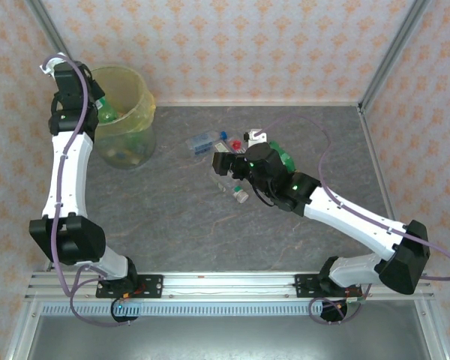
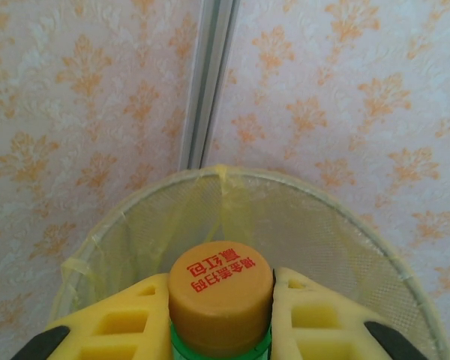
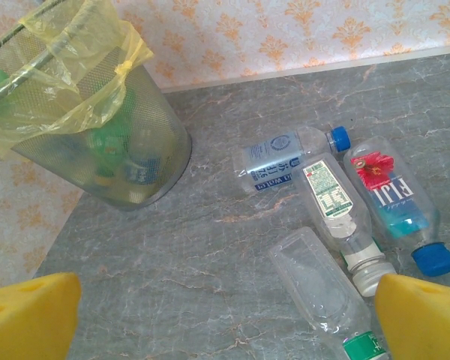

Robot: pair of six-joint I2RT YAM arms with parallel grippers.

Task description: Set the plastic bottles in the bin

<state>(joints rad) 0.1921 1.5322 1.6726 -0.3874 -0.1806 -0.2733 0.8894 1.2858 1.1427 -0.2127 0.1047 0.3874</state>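
My left gripper (image 1: 96, 105) (image 2: 221, 300) hangs over the mouth of the bin (image 1: 139, 101) (image 2: 360, 225), a mesh bucket lined with a yellow bag. It is shut on the neck of a green bottle (image 1: 108, 114) with an orange-yellow cap (image 2: 220, 281). My right gripper (image 1: 229, 166) (image 3: 225, 322) is open above the table's middle, its yellow fingers (image 3: 30, 315) wide apart. Below it lie a blue-label bottle (image 3: 285, 159), a white-label bottle (image 3: 336, 204), a Fiji bottle (image 3: 394, 201) and a clear green-label bottle (image 3: 322, 289). Several bottles sit inside the bin (image 3: 127, 161).
A green bottle (image 1: 285, 159) and the Fiji bottle lie by the right arm. Patterned walls and metal frame posts (image 2: 210, 82) close in the back and sides. Bare grey table (image 1: 165, 210) stretches between the bin and the bottle cluster.
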